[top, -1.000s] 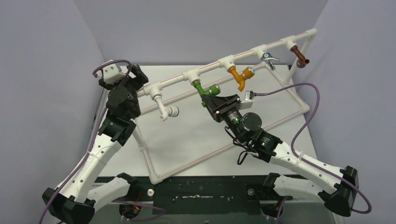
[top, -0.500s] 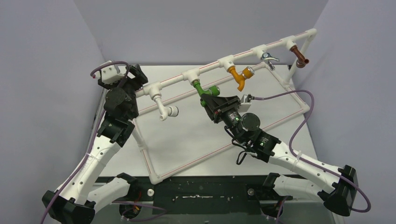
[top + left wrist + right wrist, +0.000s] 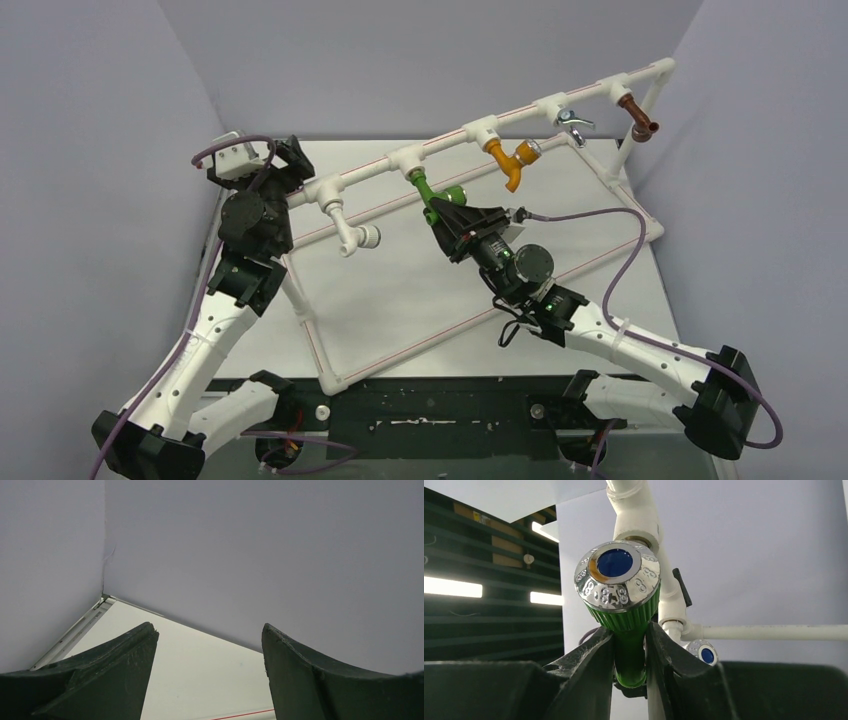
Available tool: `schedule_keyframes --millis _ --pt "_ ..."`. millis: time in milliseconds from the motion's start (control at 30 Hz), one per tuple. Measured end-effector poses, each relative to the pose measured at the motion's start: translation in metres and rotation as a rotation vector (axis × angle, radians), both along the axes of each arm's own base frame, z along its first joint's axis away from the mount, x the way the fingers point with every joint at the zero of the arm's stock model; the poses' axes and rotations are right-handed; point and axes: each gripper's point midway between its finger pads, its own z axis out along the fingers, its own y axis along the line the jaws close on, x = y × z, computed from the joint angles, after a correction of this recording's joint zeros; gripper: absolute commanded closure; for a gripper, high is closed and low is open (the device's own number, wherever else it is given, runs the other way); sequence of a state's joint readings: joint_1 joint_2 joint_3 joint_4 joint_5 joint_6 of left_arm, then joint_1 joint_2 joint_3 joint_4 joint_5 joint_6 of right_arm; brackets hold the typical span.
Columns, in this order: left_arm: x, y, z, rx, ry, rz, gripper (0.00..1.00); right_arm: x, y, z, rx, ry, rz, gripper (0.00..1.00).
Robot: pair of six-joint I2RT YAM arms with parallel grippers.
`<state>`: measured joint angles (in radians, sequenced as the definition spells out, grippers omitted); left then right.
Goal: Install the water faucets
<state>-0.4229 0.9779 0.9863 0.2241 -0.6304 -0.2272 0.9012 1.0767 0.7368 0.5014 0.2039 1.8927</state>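
Note:
Several water faucets hang from the top rail of the white pipe frame: white, green, orange, silver and brown. My right gripper is shut on the green faucet. Its two fingers pinch the green stem just below the ribbed knob with the chrome, blue-centred cap. My left gripper is at the rail's left end. In the left wrist view it stands open with only table and wall between its fingers.
The pipe frame's base rectangle lies on the white table, with red stripes along its pipes. Grey walls enclose the back and both sides. A purple cable loops from the right wrist. Another chrome cap shows beside the right fingers.
My right wrist has rolled and shifted slightly left with the green faucet in its grip. The top rail and its faucets have shifted a little left and up. The left arm barely moved.

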Motion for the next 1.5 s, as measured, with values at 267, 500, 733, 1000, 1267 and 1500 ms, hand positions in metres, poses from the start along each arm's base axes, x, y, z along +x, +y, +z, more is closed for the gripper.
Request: schedule_keyframes --millis 267,500,733,1000,1267,1500 --pt "0.001 -0.004 0.002 0.021 -0.01 -0.023 0.26 0.0 -0.002 0.0 0.058 0.004 0.058 1.0" --pt "0.0 -0.009 0.003 0.04 -0.016 -0.057 0.26 -0.003 -0.007 -0.003 0.118 0.004 0.099 1.0" --pt "0.001 -0.011 0.003 0.047 -0.016 -0.068 0.26 -0.004 -0.01 -0.003 0.134 -0.001 0.124 0.96" --pt "0.0 -0.012 0.003 0.047 -0.018 -0.071 0.27 -0.005 -0.009 -0.003 0.137 -0.005 0.138 0.81" --pt "0.0 -0.012 0.003 0.047 -0.018 -0.072 0.27 -0.004 -0.01 -0.003 0.139 -0.005 0.137 0.69" --pt "-0.002 -0.016 0.003 0.056 -0.018 -0.097 0.27 0.0 -0.014 0.002 0.156 -0.022 0.114 0.59"
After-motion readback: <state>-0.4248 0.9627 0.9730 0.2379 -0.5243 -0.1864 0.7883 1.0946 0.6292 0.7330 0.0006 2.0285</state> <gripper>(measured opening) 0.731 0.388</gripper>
